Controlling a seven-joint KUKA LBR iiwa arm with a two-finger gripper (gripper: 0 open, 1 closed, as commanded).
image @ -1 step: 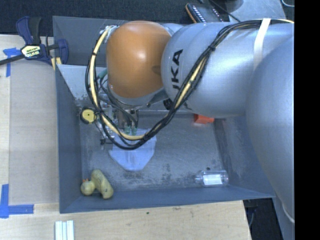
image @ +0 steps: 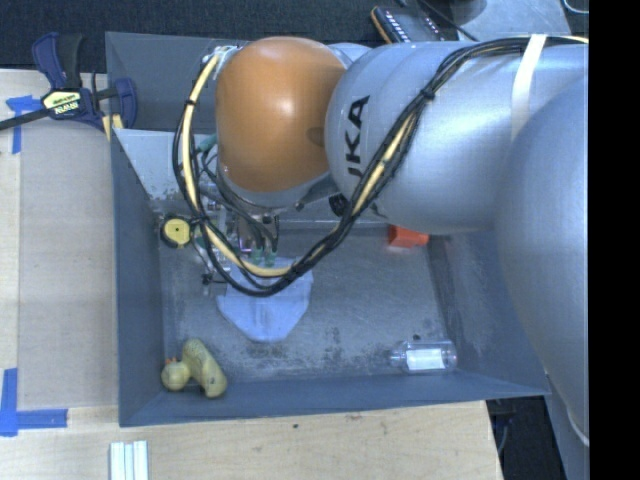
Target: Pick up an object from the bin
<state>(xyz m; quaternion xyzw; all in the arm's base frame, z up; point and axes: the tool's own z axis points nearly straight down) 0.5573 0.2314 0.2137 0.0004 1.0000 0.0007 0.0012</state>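
My gripper [image: 252,236] hangs low in the left half of the bin, under the arm's orange dome and wrapped in cables. Right below it lies a pale blue cloth [image: 266,313], whose upper edge runs under the gripper; I cannot tell whether they touch. A small yellow round thing [image: 176,231] lies just left of the gripper by the bin's left wall.
A yellow-green lumpy toy [image: 195,368] lies in the front left corner. A clear plastic tube with a white label [image: 425,356] rests along the front wall at the right. An orange block [image: 408,236] peeks out under the arm at the back right.
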